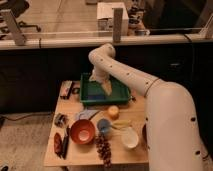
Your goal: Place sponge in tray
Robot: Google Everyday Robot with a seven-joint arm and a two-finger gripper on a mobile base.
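The green tray [88, 98] stands at the back of the small wooden table. My white arm reaches in from the right and bends down over it. My gripper [106, 89] hangs above the tray, over its middle. I see a blue sponge in the tray, partly visible under the gripper.
In front of the tray are an orange fruit [114, 111], a blue cup [104, 127], a red-brown bowl [82, 131], a white bowl [130, 139], dark grapes [104, 148] and a pale grey-blue flat piece [85, 115]. A black item [67, 90] lies left of the tray. A dark wall runs behind the table.
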